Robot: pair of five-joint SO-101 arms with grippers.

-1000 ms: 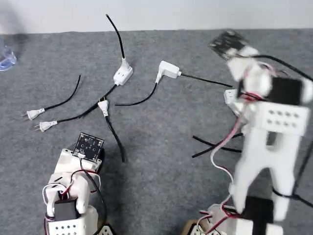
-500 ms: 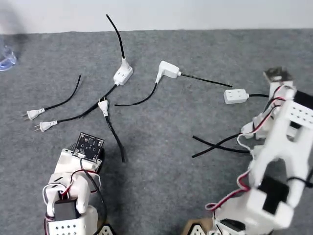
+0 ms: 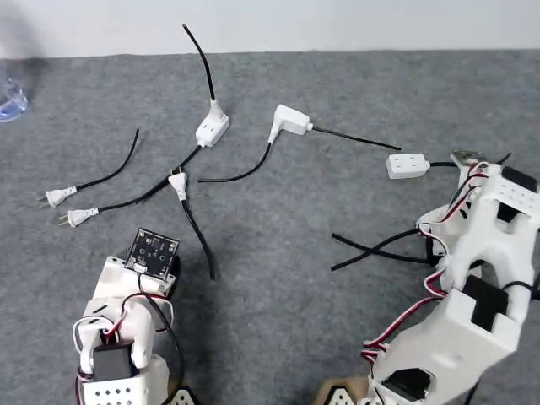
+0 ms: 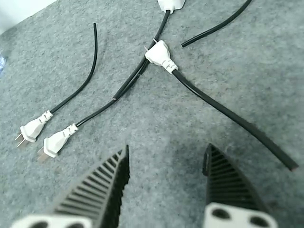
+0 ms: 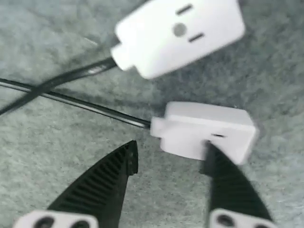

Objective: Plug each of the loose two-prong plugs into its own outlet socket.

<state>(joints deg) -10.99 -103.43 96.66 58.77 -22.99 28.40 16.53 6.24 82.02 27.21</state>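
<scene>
High view: we count three loose plugs on the left half of the tabletop (image 3: pixel 278 287). The outer plug (image 3: pixel 55 197) and second plug (image 3: pixel 76 218) lie near the left edge, prongs toward it. The centre plug (image 3: pixel 177 182) lies further in, with its cord trailing toward the near edge. The far socket (image 3: pixel 212 126) is just beyond it, the angled socket (image 3: pixel 289 120) is mid-far, and the right socket (image 3: pixel 407 164) is just beside the right arm (image 3: pixel 481 253). The left arm (image 3: pixel 126 337) sits at the near edge, nearest all three plugs.

Left wrist view: the left pincer (image 4: pixel 167 148) is partly open and empty. The centre plug (image 4: pixel 159 53) is straight ahead and well apart, prongs pointing away. Its long axis is skewed off our reach line, so we'd expect some wrist roll before closing across its width.

Right wrist view: the right pincer (image 5: pixel 171 151) is open about one socket-width and holds nothing. The near socket block (image 5: pixel 204 126) sits at the tip of one finger (image 5: pixel 228 185); we can't tell if they touch. The second socket block (image 5: pixel 180 31) is just beyond, slots facing up. We can't match either block to the high view.
</scene>
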